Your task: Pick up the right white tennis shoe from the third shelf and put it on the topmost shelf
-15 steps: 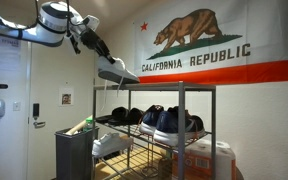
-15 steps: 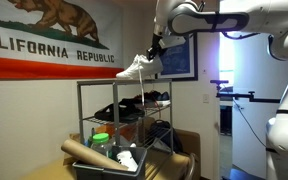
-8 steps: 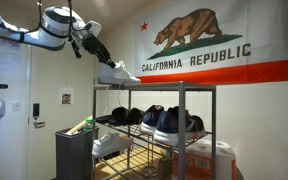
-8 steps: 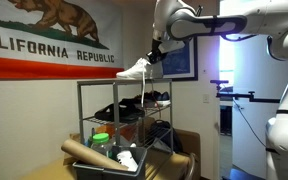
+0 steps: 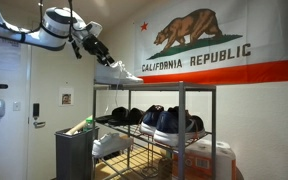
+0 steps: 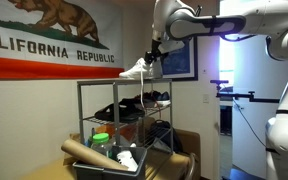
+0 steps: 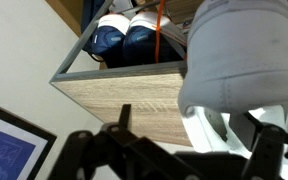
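Note:
The right white tennis shoe (image 5: 117, 72) lies level on the topmost shelf (image 5: 169, 85) of the grey rack, at its end nearest the arm; it also shows as the shoe (image 6: 135, 69) on the shelf edge (image 6: 104, 82). My gripper (image 5: 101, 55) stands open around the heel. In the wrist view the shoe (image 7: 246, 48) fills the upper right, and the left finger (image 7: 124, 118) stands clear of it over the wooden shelf board (image 7: 124, 92). The matching white twin (image 5: 109, 145) rests lower on the third shelf (image 5: 134, 158).
Dark navy sneakers (image 5: 169, 122) and dark slide sandals (image 5: 122, 115) sit on the tier under the top. A grey bin (image 5: 76, 152) with a green-capped bottle stands beside the rack. An orange-and-white box (image 5: 206, 160) is at its other side. The flag (image 5: 214, 45) hangs behind.
The shoe came down from a nose-down tilt in the air to lie level on the top shelf. The jaws went from shut on its heel to open.

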You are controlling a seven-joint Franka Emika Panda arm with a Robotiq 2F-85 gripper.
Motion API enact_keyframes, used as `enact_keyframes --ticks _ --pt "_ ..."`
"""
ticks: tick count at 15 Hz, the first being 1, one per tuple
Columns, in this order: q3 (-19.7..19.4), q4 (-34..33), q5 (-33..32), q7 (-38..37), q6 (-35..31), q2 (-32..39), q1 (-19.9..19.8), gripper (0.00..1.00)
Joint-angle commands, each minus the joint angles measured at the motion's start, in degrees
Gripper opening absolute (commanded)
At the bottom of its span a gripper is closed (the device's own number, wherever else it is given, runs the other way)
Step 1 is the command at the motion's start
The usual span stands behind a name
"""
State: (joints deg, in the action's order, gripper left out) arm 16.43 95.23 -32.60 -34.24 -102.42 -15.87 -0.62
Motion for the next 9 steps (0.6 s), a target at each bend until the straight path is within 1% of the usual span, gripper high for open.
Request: enact_keyframes --ticks 1,5,9 --pt "0.30 -3.67 -1.03 0.22 3.40 1.06 1.36 1.00" --pt "1.06 -6.99 -1.90 0.54 6.75 1.33 2.04 1.00" --pt "2.44 -11.69 -3.18 1.89 13.89 2.53 2.76 1.00"
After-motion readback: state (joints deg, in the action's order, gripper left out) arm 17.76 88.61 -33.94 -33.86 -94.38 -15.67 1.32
